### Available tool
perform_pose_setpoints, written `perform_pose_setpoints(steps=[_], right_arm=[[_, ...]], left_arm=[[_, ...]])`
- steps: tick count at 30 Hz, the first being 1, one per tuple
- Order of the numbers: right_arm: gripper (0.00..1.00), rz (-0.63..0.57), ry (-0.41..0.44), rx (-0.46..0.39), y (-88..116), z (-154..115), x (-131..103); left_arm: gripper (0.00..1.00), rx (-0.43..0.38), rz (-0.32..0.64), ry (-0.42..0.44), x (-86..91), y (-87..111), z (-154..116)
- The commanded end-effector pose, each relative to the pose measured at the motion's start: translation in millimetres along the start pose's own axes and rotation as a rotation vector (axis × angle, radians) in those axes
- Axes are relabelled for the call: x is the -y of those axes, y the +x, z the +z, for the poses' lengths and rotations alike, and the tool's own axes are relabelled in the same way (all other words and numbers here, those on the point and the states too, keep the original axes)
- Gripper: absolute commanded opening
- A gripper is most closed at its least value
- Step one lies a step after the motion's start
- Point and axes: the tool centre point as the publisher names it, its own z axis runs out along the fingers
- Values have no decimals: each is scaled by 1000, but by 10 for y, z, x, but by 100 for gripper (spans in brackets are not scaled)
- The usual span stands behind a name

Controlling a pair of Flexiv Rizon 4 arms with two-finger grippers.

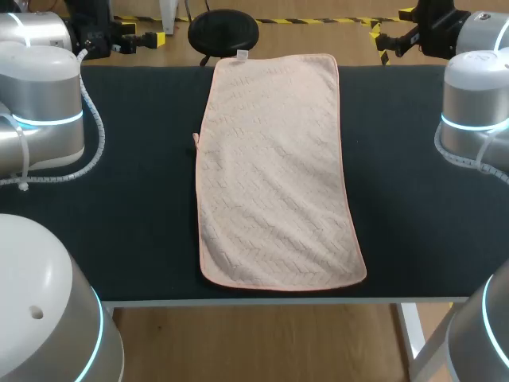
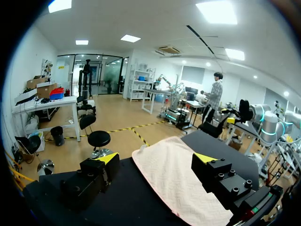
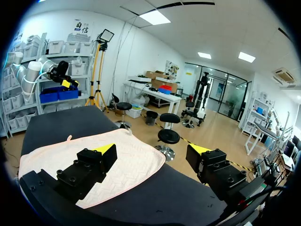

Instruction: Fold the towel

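- Joints of our left arm (image 1: 48,342) and right arm (image 1: 485,334) fill the lower corners, cut off by the frame.
- Pink towel (image 1: 274,171) lies flat and unfolded, centre frame, on the dark table (image 1: 143,239).
- Our left gripper (image 2: 156,159) and right gripper (image 3: 153,150) sit by the towel's far end, fingers spread wide; the head view's top corners barely show them.

Pale pink towel (image 1: 274,171), herringbone texture, salmon edging; table (image 1: 143,231) matte black.

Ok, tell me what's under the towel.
The towel lies spread flat on the black table, which shows on both sides of it. The part beneath is covered, and no bump shows through.
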Motion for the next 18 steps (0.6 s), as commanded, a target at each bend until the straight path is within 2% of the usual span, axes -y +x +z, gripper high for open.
perform_pose_setpoints(steps=[1,14,15,16,17,18], right_arm=[[100,0,0,-1,-4,3,1],[100,0,0,-1,-4,3,1],[100,-64,45,-39,5,37,-5],[100,-138,126,-95,19,89,-9],[100,-255,218,-92,27,134,-7],[100,-346,281,-135,46,176,-13]], left_arm=[[100,2,1,4,-12,2,6],[100,2,1,4,-12,2,6],[100,-5,68,-73,-15,21,54],[100,-23,128,-126,-23,37,96],[100,-35,212,-202,-24,62,139],[100,-52,291,-289,-33,82,190]])
